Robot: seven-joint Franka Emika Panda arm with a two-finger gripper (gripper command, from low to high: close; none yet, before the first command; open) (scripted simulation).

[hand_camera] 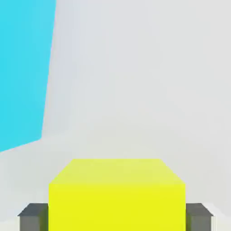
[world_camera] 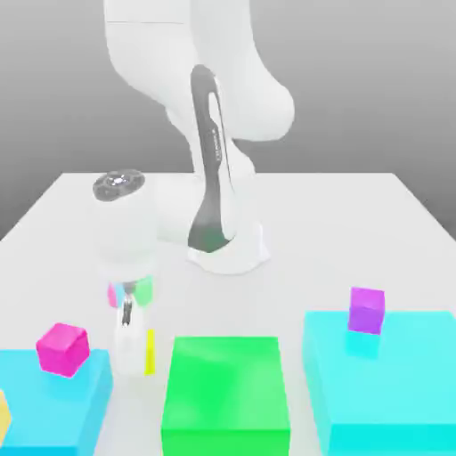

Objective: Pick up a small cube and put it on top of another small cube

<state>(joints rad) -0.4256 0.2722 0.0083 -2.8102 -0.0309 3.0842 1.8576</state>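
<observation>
Jaws clamped on the yellow small cube (hand_camera: 117,194), low over the desk (world_camera: 294,223).

The gripper (world_camera: 136,352) holds the cube between the left cyan block (world_camera: 53,401) and the green block (world_camera: 225,392). A magenta cube (world_camera: 62,347) rests on the left cyan block; a purple cube (world_camera: 366,309) rests on the right cyan block (world_camera: 392,374).

My small cube (hand_camera: 117,196) is plain bright yellow and sits squarely between my tool's (hand_camera: 117,216) two dark fingers (hand_camera: 32,216). In the exterior view it shows as a thin yellow sliver low over the white tabletop (world_camera: 294,232).
</observation>
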